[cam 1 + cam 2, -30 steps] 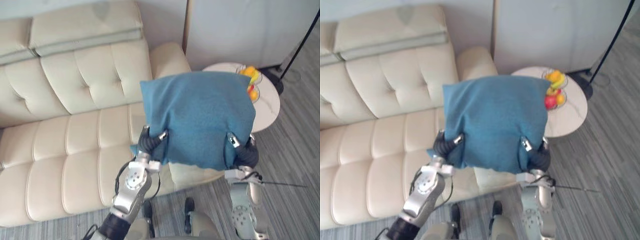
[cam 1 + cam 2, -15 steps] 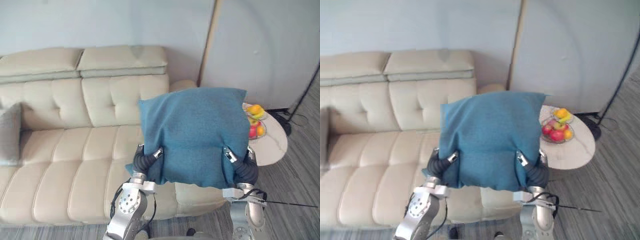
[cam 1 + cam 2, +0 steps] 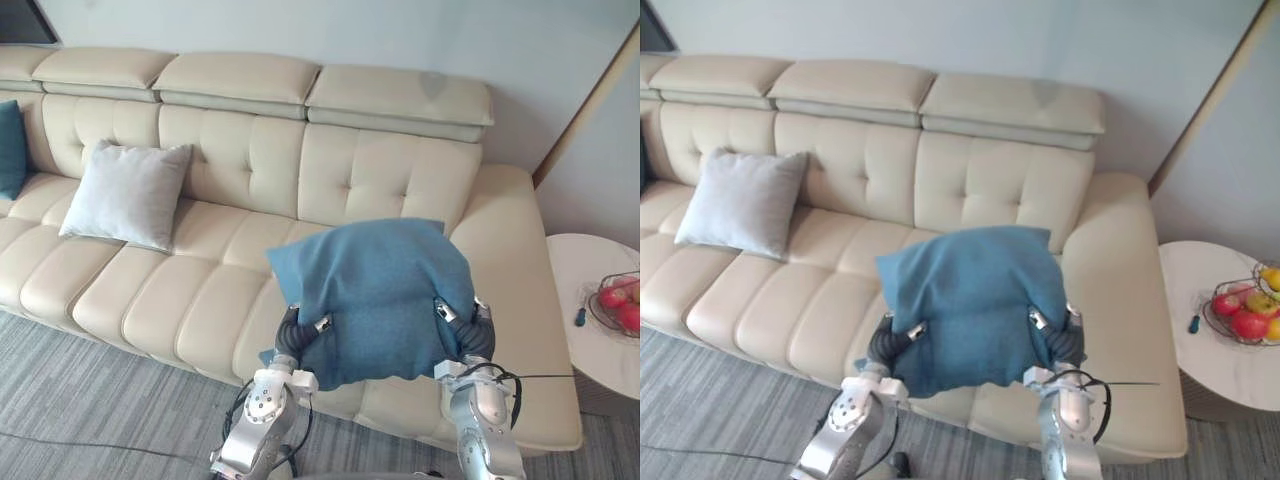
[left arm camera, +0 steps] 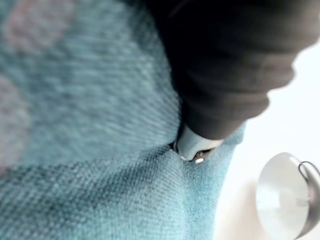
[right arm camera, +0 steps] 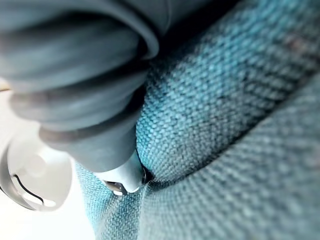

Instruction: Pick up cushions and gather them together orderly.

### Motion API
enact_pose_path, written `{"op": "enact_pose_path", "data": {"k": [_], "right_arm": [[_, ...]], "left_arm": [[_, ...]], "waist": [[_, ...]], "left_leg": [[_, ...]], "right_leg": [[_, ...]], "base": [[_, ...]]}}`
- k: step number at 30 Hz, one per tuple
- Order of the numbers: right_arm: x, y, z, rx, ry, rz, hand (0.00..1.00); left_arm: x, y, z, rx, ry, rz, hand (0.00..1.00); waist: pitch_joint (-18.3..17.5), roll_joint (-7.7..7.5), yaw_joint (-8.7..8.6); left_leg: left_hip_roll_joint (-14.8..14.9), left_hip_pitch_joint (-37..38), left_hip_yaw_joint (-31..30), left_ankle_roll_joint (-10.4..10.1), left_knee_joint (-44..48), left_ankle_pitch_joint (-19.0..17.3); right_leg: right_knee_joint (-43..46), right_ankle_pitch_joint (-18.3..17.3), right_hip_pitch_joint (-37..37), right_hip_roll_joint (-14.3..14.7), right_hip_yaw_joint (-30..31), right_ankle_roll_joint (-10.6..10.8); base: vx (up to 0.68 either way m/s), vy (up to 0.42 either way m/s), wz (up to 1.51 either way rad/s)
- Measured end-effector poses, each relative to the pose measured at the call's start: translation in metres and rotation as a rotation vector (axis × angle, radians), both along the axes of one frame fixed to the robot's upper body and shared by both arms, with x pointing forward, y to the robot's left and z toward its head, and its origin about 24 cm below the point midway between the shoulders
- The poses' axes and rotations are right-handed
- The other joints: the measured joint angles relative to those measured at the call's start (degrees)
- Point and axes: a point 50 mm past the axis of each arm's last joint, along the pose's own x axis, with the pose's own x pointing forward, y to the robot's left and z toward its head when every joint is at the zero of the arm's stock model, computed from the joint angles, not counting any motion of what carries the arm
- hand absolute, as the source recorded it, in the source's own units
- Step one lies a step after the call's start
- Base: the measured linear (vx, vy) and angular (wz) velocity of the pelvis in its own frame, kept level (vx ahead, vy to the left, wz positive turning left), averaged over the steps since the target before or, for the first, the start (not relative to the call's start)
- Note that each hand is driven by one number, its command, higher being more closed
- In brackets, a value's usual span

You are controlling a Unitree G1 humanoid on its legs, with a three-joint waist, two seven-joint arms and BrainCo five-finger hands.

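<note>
A: Fingers (image 3: 321, 323), what did the head views show?
B: Curled: left hand (image 3: 298, 338) and right hand (image 3: 470, 332) pinched the blue cushion (image 3: 375, 290) by its lower corners, above the sofa (image 3: 190, 300) seat; a grey cushion (image 3: 128, 195) leaned further left.
A: The wrist views?
B: Coarse weave, a silver fingertip (image 4: 192, 146) dug in on each side.
A: Versus earlier?
B: Camera had swung left; same grip, cushion plump and creased.
</note>
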Motion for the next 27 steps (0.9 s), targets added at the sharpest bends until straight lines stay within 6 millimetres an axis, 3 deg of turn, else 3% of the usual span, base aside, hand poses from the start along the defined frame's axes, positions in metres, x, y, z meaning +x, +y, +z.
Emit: {"op": "enact_pose_path", "data": {"k": [2,3,5,6,7,8,11,14,16,18,19,20,21,24,27], "right_arm": [[-0.002,-0.001,-0.001,-0.002,0.005,-0.006,1.00],[-0.002,-0.003,-0.001,-0.005,0.005,-0.009,1.00],[-0.001,-0.004,0.001,-0.011,-0.004,-0.008,1.00],[-0.001,-0.004,0.002,-0.013,-0.007,-0.007,1.00],[-0.001,-0.005,0.001,-0.013,-0.006,-0.007,1.00],[-0.002,-0.006,0.001,-0.014,-0.002,-0.008,1.00],[-0.012,-0.007,0.003,-0.014,0.001,-0.018,1.00],[-0.025,-0.009,0.025,-0.030,-0.078,-0.025,1.00],[-0.027,-0.009,0.038,-0.033,-0.137,-0.027,1.00],[-0.026,-0.009,0.043,-0.008,-0.173,-0.032,1.00],[-0.026,-0.009,0.043,-0.007,-0.174,-0.031,1.00],[-0.026,-0.009,0.043,-0.008,-0.174,-0.032,1.00],[-0.027,-0.010,0.041,-0.010,-0.166,-0.036,1.00],[-0.032,-0.009,0.028,0.016,-0.104,-0.056,1.00],[-0.034,-0.009,0.024,0.017,-0.077,-0.054,1.00]], "left_arm": [[-0.001,-0.001,0.000,0.000,0.001,-0.005,1.00],[-0.001,-0.002,0.000,0.001,-0.001,-0.011,1.00],[0.000,-0.004,0.001,-0.001,-0.006,-0.022,1.00],[0.000,-0.004,0.002,-0.001,-0.008,-0.025,1.00],[0.000,-0.005,0.002,-0.003,-0.009,-0.027,1.00],[0.000,-0.006,0.003,-0.004,-0.010,-0.030,1.00],[-0.002,-0.008,0.002,-0.003,-0.003,-0.041,1.00],[-0.004,-0.010,0.007,-0.021,-0.018,-0.061,1.00],[-0.006,-0.013,0.015,-0.052,-0.048,-0.063,1.00],[-0.005,-0.014,0.020,-0.071,-0.075,-0.066,1.00],[-0.005,-0.014,0.021,-0.074,-0.080,-0.066,1.00],[-0.005,-0.015,0.024,-0.081,-0.087,-0.062,1.00],[-0.007,-0.015,0.022,-0.084,-0.081,-0.060,1.00],[-0.011,-0.013,0.017,-0.071,-0.056,-0.060,1.00],[-0.015,-0.011,0.012,-0.046,-0.035,-0.076,1.00]], "waist": [[0.39,0.16,-1.31],[-0.01,-0.51,-1.88],[-0.85,-2.03,-1.51],[-0.87,-2.01,-1.45],[-0.81,-1.30,-1.46],[-0.74,-0.71,-1.50],[-0.58,-0.88,-1.06],[-0.22,-0.80,-0.28],[0.03,-0.46,0.85],[-0.01,-0.25,1.62],[-0.03,-0.22,1.69],[-0.32,0.31,1.66],[-0.71,1.25,1.36],[-0.84,-2.00,1.07],[-1.25,-2.78,1.31]], "left_leg": [[-1.21,2.72,-0.47,1.40,-2.61,0.05],[-2.38,3.90,-0.36,1.57,-4.39,1.00],[-5.01,5.65,0.66,1.72,-7.23,1.75],[-5.53,6.13,0.93,1.72,-7.38,1.76],[-5.93,6.30,0.81,1.71,-7.46,1.74],[-5.84,6.31,0.41,1.68,-7.36,1.72],[-5.03,6.14,0.04,-0.20,-2.10,0.31],[-1.48,0.78,2.12,-0.86,17.80,-1.29],[2.02,-2.86,2.29,0.79,26.01,-3.63],[5.11,-4.19,-0.52,-0.18,22.76,-6.00],[5.23,-3.92,-2.05,-0.38,18.79,-5.79],[5.41,-2.84,-5.32,-1.12,9.73,-3.14],[5.08,-1.76,-8.05,-6.35,4.84,0.08],[1.57,-0.47,-5.78,-4.13,2.13,1.08],[-0.71,1.06,-4.26,-3.14,-0.10,1.68]], "right_leg": [[6.48,-10.22,-0.88,8.48,6.75,3.87],[5.79,-13.14,-0.90,12.38,7.39,4.28],[-0.27,-15.55,-0.84,16.47,4.91,1.28],[-3.16,-15.68,-0.39,17.63,4.81,0.07],[-7.29,-14.31,1.03,18.60,5.15,-3.49],[-8.82,-13.43,2.19,19.03,5.21,-3.46],[-11.88,-12.99,6.53,19.17,4.51,-3.48],[-14.79,-12.92,12.39,19.94,4.61,-3.57],[-15.08,-13.35,13.70,20.81,5.96,-4.24],[-15.11,-13.37,13.88,20.70,8.72,-4.19],[-15.15,-13.42,13.83,20.43,9.46,-4.06],[-15.12,-13.95,13.67,20.33,10.35,-2.60],[-14.98,-14.59,13.07,20.64,11.29,-0.74],[-14.86,-14.63,12.74,16.74,13.56,0.64],[-14.81,-14.30,12.02,14.62,15.32,1.20]], "base": [[0.05,0.226,0.29],[0.09,0.134,0.29],[0.13,0.097,-0.05],[0.16,0.055,-0.07],[0.17,0.046,0.00],[0.21,0.026,0.03],[0.20,-0.012,0.20],[0.15,0.002,0.02],[0.10,0.074,-0.48],[0.08,0.127,-0.62],[0.09,0.198,-0.55],[0.09,0.254,-0.40],[0.08,0.308,-0.31],[0.09,0.224,-0.10],[0.08,0.198,-0.11]]}}
